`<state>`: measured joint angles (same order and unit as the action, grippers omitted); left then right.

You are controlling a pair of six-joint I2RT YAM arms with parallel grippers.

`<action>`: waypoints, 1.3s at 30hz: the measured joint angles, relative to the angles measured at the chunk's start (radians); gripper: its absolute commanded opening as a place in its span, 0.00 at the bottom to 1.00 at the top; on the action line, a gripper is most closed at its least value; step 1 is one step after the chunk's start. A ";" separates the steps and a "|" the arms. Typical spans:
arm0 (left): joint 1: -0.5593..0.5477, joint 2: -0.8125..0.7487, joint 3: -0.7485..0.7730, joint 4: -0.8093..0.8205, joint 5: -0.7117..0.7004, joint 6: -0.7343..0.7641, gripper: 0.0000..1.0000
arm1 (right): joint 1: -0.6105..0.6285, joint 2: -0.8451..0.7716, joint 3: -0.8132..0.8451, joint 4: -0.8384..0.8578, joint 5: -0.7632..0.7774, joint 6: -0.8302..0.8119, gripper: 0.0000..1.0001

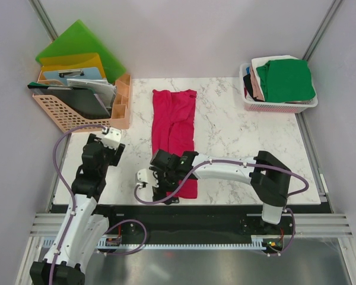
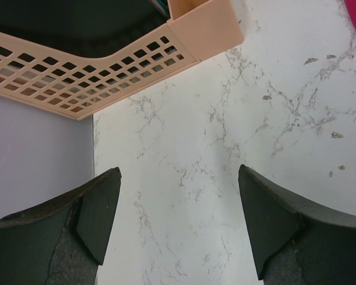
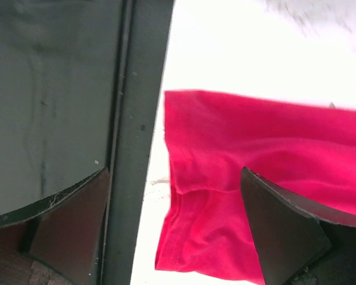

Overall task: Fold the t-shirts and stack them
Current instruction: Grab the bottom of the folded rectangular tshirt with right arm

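Note:
A crimson-pink t-shirt (image 1: 175,127) lies folded into a long strip down the middle of the marble table. My right gripper (image 1: 164,185) hangs open over its near end by the table's front edge; the right wrist view shows the shirt's near corner (image 3: 225,225) between the spread fingers, not gripped. My left gripper (image 1: 104,144) is open and empty over bare marble at the left, beside the peach rack; it also shows in the left wrist view (image 2: 178,225). Other t-shirts, a green one (image 1: 285,80) on top of white, pink and black ones, lie piled in a pink basket (image 1: 279,107) at the back right.
A peach plastic file rack (image 1: 83,110) with green and yellow folders (image 1: 77,50) stands at the back left; its corner shows in the left wrist view (image 2: 107,65). The table's front edge and dark rail (image 3: 124,148) run just beside the right gripper. Grey walls enclose the table.

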<state>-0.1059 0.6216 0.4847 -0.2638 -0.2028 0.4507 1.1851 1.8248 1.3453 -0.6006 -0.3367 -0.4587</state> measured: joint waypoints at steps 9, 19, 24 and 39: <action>0.000 -0.017 -0.011 -0.002 0.000 0.019 0.86 | -0.062 0.002 -0.119 0.013 0.078 -0.002 0.98; 0.000 -0.017 -0.016 -0.003 0.021 0.020 0.86 | -0.092 0.005 -0.148 0.037 0.079 0.010 0.98; 0.000 -0.016 -0.017 -0.003 0.022 0.020 0.86 | -0.092 0.015 -0.128 0.041 0.066 0.021 0.98; 0.000 0.008 -0.042 0.009 0.022 0.031 0.86 | -0.083 0.055 -0.112 0.055 0.024 0.052 0.97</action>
<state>-0.1059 0.6300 0.4431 -0.2546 -0.1810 0.4816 1.1023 1.8797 1.2331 -0.5457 -0.3130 -0.4068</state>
